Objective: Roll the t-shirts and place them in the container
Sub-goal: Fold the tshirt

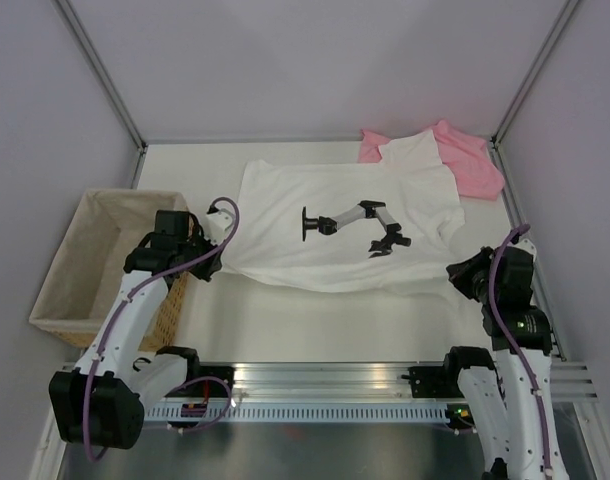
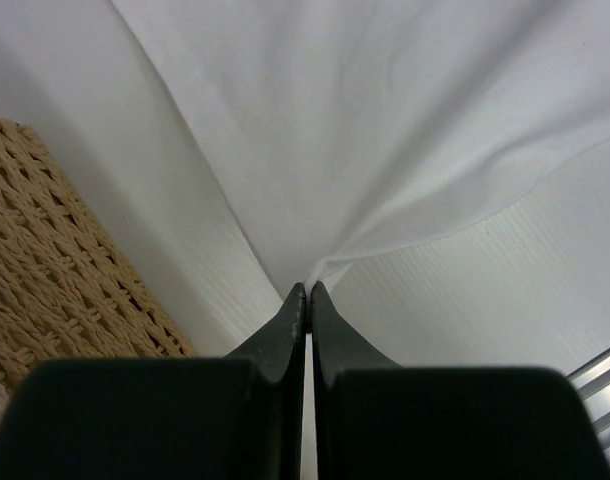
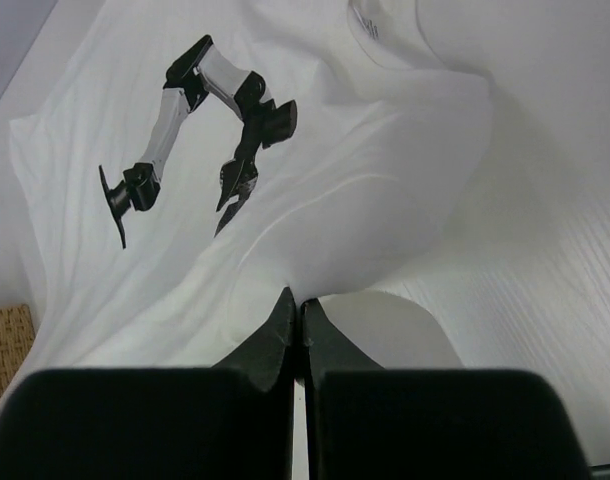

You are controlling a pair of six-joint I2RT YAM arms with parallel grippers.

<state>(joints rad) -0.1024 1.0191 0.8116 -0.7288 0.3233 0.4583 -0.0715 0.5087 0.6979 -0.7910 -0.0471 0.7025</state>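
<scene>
A white t-shirt [image 1: 315, 200], printed with a black-and-white robot arm graphic [image 1: 357, 225], lies spread across the middle of the desk [image 1: 315, 325] as two robot arms pinch its near edge. The left hand [image 2: 307, 295], at the shirt's 8 o'clock corner, is clamped shut on a tuft of cloth, with folds fanning away from its tips. The right hand [image 3: 294, 305], at about 4 o'clock, is likewise closed on the fabric, a flap lifted well off the surface. Holding both near corners at once looks meant to keep that edge taut and straight, so the garment can be flattened or a first turn of the roll started evenly. A pink t-shirt [image 1: 475, 165] lies bunched at 1 o'clock, partly under the white one's far end, apparently awaiting its turn. A wicker basket [image 1: 85, 250] with a pale liner stands at 9 o'clock, just beside the left arm, and is likely meant for finished rolls. Neither shirt is rolled yet.
</scene>
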